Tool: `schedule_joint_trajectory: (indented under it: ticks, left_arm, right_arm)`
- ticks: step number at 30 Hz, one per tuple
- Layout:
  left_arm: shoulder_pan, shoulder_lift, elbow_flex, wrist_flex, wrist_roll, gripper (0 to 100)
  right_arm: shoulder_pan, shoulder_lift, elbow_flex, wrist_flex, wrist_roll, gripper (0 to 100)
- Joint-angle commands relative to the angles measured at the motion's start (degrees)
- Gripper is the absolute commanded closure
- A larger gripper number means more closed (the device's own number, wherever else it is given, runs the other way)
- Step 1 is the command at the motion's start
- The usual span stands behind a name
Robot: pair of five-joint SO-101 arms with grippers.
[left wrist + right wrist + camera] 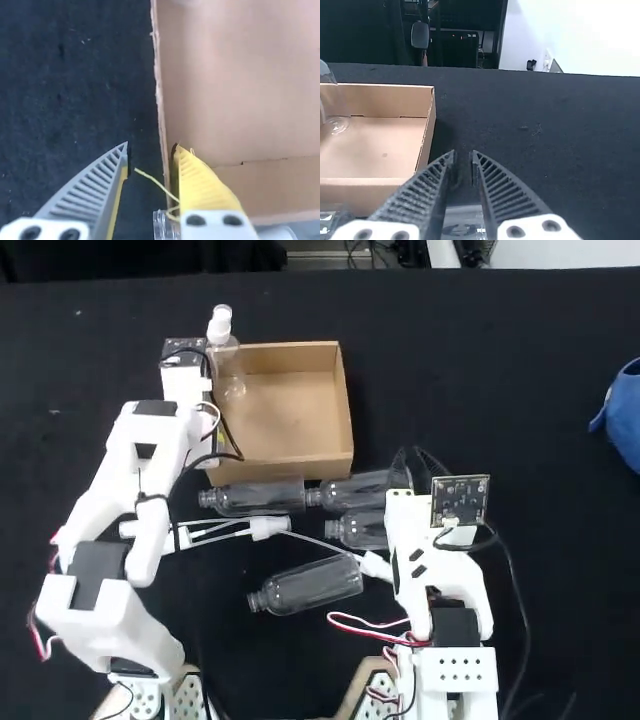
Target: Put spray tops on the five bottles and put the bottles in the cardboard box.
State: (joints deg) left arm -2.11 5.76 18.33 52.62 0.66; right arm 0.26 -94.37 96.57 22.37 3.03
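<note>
— Looking at the jaws first, what do we see?

— Our left gripper (pixel 150 146) is closed, one finger on each side of the wall of the cardboard box (pixel 158 90). Our right gripper (pixel 462 154) shows only a narrow slit, nothing between the tips, and hangs over a lying bottle (pixel 462 224).

— And where are the bottles?

— One capped bottle (pixel 222 345) stands upright in the box's far corner. We count four uncapped bottles (pixel 305 588) lying on the black table (pixel 500 390) near the box's front wall, and loose spray tops (pixel 262 527) lie just beside them.
</note>
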Motion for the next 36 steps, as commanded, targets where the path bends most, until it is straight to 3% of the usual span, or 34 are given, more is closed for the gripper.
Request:
schedule_joint_trajectory:
  ticks: [1,11,17,23,36]
  left_arm:
    - [0.7,-7.3,1.3,-0.8,-0.7,97]
    - [0.4,-9.9,7.2,-6.3,-0.8,97]
    - [0.7,-10.3,7.6,-7.3,-0.2,97]
    - [2.9,-10.4,8.1,-6.9,-0.4,97]
    - [2.9,-10.4,9.4,-7.3,-0.2,97]
  right_arm:
    - [-0.8,-1.8,-0.2,-1.6,0.4,96.6]
    - [-1.2,-1.7,-2.9,1.0,0.0,96.0]
    - [-6.5,-1.1,-12.5,9.5,-2.9,85.8]
    - [-11.4,2.3,-13.3,4.2,-7.1,85.5]
    - [-11.5,55.8,-39.5,-5.9,-7.3,85.3]
